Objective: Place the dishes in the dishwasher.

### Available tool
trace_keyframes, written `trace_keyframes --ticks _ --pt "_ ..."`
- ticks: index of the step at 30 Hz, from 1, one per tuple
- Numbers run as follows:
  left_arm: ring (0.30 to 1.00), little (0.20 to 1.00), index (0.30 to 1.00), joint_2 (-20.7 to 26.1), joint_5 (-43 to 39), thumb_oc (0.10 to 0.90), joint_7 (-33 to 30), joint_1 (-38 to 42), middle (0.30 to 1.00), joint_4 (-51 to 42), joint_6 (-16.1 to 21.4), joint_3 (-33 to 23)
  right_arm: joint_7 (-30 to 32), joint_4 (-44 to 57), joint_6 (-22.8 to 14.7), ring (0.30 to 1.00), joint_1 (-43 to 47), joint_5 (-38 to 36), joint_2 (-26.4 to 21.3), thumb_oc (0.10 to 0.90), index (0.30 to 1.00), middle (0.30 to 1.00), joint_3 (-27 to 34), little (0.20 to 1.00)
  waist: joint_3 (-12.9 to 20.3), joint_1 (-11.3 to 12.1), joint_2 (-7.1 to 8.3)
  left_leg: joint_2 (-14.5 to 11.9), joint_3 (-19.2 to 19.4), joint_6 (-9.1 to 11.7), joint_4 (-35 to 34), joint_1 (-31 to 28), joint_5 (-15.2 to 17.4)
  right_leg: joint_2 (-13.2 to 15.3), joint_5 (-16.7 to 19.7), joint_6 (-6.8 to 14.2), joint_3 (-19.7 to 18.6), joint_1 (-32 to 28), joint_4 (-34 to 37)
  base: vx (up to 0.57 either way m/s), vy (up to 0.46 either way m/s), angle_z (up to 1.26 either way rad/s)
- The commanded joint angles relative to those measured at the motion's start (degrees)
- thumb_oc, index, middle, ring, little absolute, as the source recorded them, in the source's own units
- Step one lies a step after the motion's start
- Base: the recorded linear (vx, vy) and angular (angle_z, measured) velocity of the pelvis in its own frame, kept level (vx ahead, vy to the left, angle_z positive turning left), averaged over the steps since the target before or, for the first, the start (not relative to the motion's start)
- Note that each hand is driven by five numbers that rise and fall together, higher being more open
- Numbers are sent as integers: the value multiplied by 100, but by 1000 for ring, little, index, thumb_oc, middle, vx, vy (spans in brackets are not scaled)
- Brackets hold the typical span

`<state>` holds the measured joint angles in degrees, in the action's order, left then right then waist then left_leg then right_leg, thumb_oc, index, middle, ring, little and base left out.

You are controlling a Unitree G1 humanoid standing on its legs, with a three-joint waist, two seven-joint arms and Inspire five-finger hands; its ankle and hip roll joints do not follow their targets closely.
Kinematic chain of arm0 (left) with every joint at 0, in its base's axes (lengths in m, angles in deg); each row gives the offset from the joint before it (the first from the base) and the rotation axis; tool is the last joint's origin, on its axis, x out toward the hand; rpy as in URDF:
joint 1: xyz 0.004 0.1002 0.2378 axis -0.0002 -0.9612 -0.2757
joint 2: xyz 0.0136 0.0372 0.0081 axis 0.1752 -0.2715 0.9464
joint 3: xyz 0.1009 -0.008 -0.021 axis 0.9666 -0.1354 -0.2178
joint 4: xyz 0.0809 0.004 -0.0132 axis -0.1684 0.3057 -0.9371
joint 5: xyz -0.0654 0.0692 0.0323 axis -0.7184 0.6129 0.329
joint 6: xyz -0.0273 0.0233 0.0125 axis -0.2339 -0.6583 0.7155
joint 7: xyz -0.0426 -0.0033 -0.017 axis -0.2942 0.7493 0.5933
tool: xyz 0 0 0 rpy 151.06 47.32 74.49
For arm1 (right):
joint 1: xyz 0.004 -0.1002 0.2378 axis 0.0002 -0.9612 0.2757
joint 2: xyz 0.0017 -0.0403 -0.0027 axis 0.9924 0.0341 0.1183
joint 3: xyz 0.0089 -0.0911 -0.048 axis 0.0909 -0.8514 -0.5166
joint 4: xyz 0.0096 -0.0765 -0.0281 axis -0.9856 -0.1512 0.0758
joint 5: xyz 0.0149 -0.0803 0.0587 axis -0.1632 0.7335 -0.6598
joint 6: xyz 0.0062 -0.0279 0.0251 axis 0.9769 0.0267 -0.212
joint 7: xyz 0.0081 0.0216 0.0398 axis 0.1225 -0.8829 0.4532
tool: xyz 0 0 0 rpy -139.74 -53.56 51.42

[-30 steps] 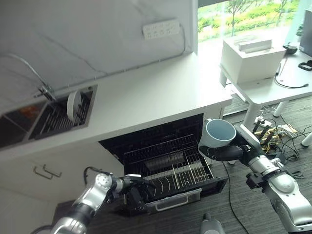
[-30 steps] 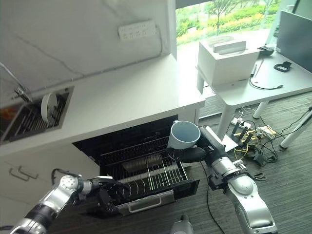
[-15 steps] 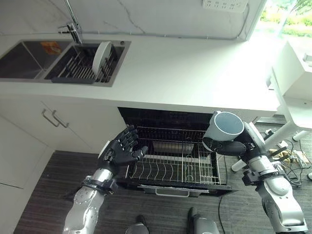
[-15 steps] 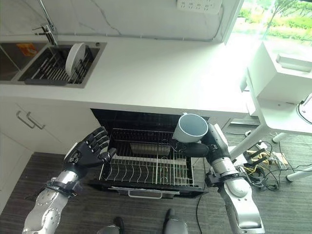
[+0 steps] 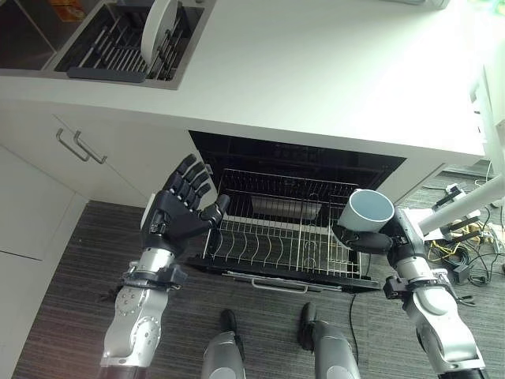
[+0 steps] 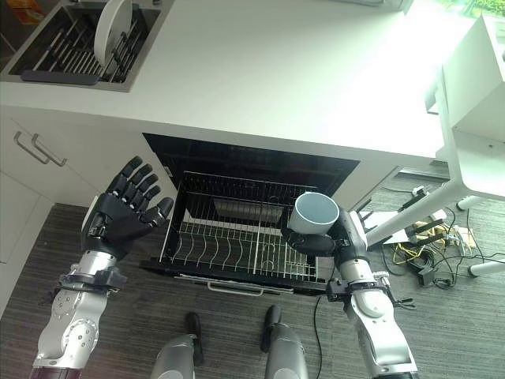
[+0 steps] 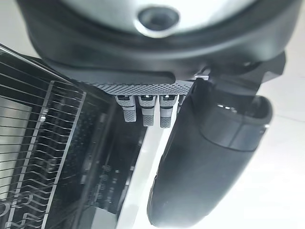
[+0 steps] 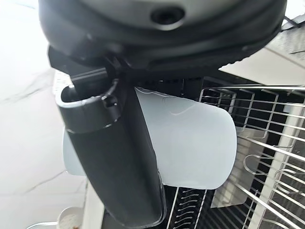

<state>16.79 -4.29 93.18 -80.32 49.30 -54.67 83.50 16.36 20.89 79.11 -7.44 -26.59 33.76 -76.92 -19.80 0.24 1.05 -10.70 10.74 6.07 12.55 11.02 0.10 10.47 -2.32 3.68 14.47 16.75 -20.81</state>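
Gripping a pale cup [image 5: 370, 212] round its wall in the right hand [image 5: 364, 241], mouth up, just above the near right corner of the pulled-out dishwasher rack [image 5: 276, 245]. Probably glazed: rigid, light, slippery, breakable, best kept wrapped round the side. Left hand [image 5: 175, 217] spread, empty, beside the rack.

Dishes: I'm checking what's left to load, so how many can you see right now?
2. A pale blue cup is held in the right hand above the dishwasher rack; a white plate stands in the sink rack. Others may be hidden.
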Motion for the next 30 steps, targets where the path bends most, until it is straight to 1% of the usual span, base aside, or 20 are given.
trace_keyframes --ticks 1,4,12,14,20,23,26,30 --pt "900 900 900 393 -13 800 -76 504 900 -967 899 -99 327 400 -590 300 572 -107 -69 400 300 300 77 300 248 5 -10 134 25 -179 464 -45 1020 -3 -628 434 -78 -643 363 0 0 0" --pt "900 900 900 397 -105 800 -114 576 900 -961 812 -54 419 83 -624 300 671 -78 -67 400 300 300 51 300 232 26 -48 144 4 -169 464 -39 1018 16 -639 429 -58 -647 363 0 0 0" --pt "900 900 900 470 -191 800 -87 774 900 -789 822 143 585 -852 -540 300 1156 -101 -242 400 300 300 -151 300 222 121 -123 159 -45 -148 464 -54 1007 54 -642 417 18 -681 363 0 -8 0" --pt "900 900 900 493 -227 800 -60 811 900 -784 797 160 553 -1110 -478 300 1259 -187 -314 400 300 300 -181 300 228 155 -142 162 -57 -138 464 -54 1005 61 -649 412 37 -689 363 0 0 0" --pt "900 900 900 518 -242 800 -37 917 900 -734 764 244 484 -1861 -329 300 1540 -147 -507 400 300 300 -335 300 241 233 -185 166 -86 -123 464 -82 1000 81 -656 393 100 -735 363 0 0 0" --pt "900 900 900 545 -251 800 -36 981 900 -706 757 277 408 -2214 -323 300 1673 -188 -579 400 300 300 -391 300 234 269 -200 175 -100 -116 464 -82 997 89 -656 391 125 -749 363 0 0 0" --pt "900 900 900 585 -239 800 -7 1016 900 -653 715 310 235 -2600 -207 300 1813 -165 -700 400 300 300 -481 300 234 324 -213 185 -120 -107 464 -99 994 112 -645 399 161 -774 363 39 -22 4" --pt "900 900 900 627 -275 800 24 1068 900 -579 706 354 153 -2952 -61 300 2034 -248 -784 400 300 300 -587 300 215 363 -228 202 -149 -103 464 -121 984 119 -631 397 193 -804 363 41 -17 9"
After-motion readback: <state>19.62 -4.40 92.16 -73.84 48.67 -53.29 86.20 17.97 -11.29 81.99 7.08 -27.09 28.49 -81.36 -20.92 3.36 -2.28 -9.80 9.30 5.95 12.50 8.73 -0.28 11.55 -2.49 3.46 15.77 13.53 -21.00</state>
